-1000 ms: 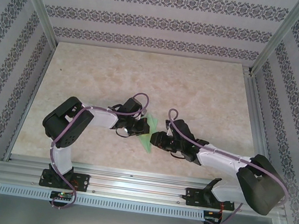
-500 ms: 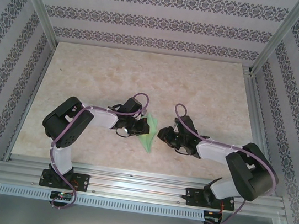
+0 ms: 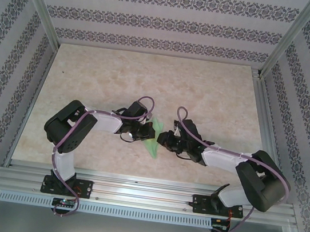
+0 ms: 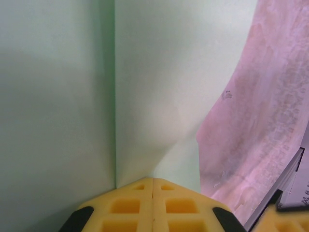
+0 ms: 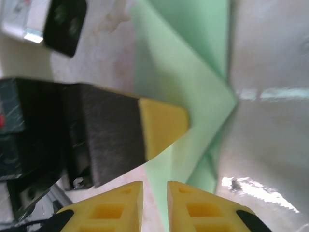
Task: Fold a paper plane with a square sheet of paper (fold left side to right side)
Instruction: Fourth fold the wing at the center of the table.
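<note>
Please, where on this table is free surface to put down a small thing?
Free: the far half of the table, up to the back wall, and the strips along its left and right edges. Crowded: the near middle, where the left gripper and right gripper meet at the green paper.

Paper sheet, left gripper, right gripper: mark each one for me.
paper sheet (image 5: 193,82), right wrist view, on its folded upper flap.
left gripper (image 4: 153,182), left wrist view, where its yellow pad tips meet.
right gripper (image 5: 154,189), right wrist view, gap between its yellow pads.
</note>
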You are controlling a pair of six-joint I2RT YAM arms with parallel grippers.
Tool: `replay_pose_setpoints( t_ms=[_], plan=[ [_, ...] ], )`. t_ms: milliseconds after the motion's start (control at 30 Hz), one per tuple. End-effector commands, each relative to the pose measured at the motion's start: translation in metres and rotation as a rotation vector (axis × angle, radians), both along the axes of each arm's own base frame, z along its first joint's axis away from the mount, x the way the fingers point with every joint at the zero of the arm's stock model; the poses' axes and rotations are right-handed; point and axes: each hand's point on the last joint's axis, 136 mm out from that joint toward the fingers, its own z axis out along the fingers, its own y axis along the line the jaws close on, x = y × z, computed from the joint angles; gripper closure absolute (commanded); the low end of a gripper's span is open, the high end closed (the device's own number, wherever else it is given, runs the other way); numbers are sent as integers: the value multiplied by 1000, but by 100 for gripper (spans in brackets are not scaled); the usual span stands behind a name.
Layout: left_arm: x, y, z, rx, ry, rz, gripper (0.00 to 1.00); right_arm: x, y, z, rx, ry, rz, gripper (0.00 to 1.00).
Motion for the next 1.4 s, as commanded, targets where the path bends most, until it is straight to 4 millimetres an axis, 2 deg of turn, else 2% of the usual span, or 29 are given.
replay_pose_setpoints(
  t_ms=[0, 300, 700, 1367],
  plan=[
    [-6, 13, -28, 101, 26, 19, 95, -20, 12, 3, 8, -18, 67, 80],
    [-7, 13, -29, 107, 30, 20, 95, -42, 30, -15, 0, 27, 135, 81],
    [-7, 13, -30, 107, 33, 17, 95, -38, 20, -30, -53, 36, 126, 81],
    [-9, 13, -30, 106, 34, 13, 95, -38, 19, -39, -59, 55, 139, 80]
  ],
)
